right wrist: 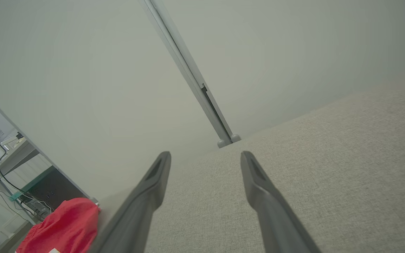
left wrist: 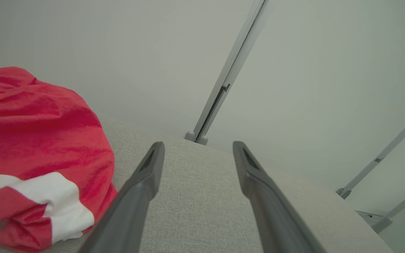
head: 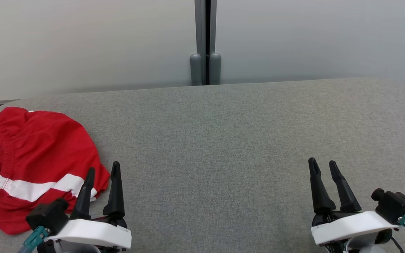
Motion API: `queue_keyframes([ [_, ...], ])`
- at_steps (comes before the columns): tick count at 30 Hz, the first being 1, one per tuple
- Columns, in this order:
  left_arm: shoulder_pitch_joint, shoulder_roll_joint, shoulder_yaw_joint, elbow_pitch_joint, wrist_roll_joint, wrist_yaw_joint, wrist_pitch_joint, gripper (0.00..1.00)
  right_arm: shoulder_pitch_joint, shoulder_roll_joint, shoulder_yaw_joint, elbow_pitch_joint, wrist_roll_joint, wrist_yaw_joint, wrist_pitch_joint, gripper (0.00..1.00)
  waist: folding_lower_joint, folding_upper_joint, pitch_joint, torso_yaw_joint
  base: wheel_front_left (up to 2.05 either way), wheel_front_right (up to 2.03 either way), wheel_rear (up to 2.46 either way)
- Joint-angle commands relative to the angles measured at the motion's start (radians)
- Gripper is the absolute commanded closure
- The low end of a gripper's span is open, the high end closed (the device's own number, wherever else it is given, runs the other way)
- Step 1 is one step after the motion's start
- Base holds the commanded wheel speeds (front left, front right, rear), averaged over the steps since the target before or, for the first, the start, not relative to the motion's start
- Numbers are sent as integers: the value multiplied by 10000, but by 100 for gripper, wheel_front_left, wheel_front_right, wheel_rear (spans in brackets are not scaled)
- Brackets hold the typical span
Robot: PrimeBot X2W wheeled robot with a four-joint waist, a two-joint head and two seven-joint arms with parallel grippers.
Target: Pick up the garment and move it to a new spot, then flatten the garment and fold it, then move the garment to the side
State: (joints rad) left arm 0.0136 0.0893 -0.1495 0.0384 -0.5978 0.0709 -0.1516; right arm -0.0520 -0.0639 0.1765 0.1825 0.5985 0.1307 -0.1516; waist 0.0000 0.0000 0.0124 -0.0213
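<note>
Left gripper (head: 103, 167) and right gripper (head: 322, 161) both spread, empty; the left should pinch a thick fold of the red garment (head: 37, 147) at the frame's lower left.

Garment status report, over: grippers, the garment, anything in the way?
Left gripper open, empty. Right gripper open, empty. Red garment crumpled at the grey table's left end. Nothing in the way.

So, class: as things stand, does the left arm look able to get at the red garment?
Probably yes: the open left claw sits right beside the garment, which lies bunched on the grey table, with nothing between them.
</note>
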Motion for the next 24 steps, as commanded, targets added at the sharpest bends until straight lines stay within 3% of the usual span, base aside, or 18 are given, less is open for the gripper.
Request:
queue_keyframes([
  [1, -14, 109, -58, -172, 362, 26, -97, 0, -196, -23, 50, -116, -345, -1, -128, 0, 0, 0, 2, -3, 0, 0, 0],
  [24, 342, -147, 72, 185, 2451, -217, -554, 0, -67, 41, 111, 295, -2356, 0, -582, 0, 0, 0, -88, 6, 0, 0, 0],
])
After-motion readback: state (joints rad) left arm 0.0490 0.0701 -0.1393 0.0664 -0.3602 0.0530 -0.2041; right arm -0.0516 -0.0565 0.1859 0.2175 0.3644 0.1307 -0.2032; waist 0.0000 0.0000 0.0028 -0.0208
